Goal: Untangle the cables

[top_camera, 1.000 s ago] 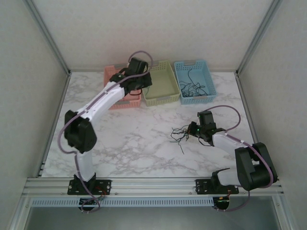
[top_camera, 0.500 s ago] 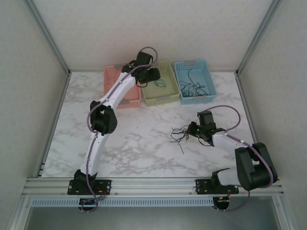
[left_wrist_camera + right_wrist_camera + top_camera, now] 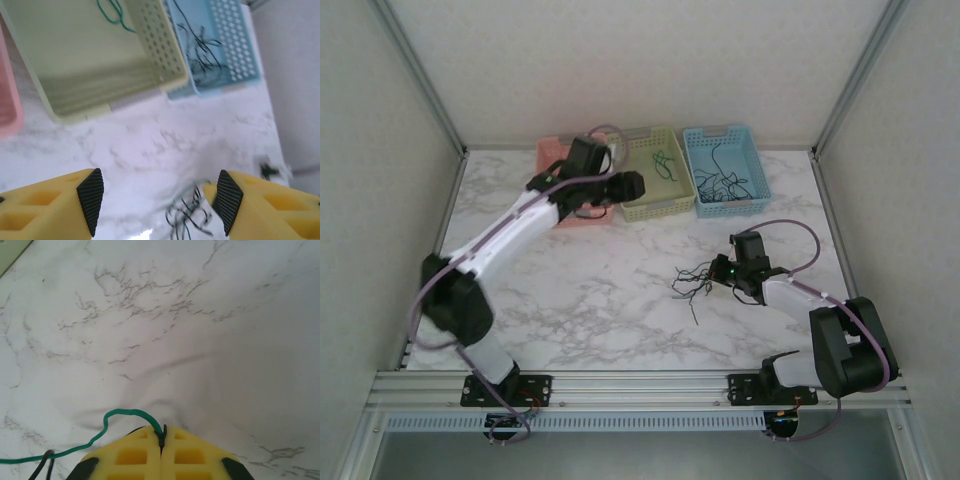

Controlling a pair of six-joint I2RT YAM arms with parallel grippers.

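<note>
- Table top (image 3: 610, 300): smooth white marble-look slab, grey veins, faint sheen.
- Pink basket (image 3: 548, 155), green basket (image 3: 658, 208), blue basket (image 3: 760, 175): perforated moulded plastic, satin finish.
- Fingers of left gripper (image 3: 157, 200) and right gripper (image 3: 161, 440): matt yellow moulded plastic with cut-out pockets.
- Pads (image 3: 91, 192): black, finely ribbed, rubber-like.
- Cables (image 3: 127, 411): thin, smooth plastic coating.
- Arms (image 3: 510, 232): glossy white shells, matt black joints.
- Frame rails (image 3: 640, 385): bare brushed metal.
- Walls (image 3: 640, 70): matt white panels, finely textured.

Left jaws opened, leaving a green cable (image 3: 664, 164) in the green basket (image 3: 665, 209).
</note>
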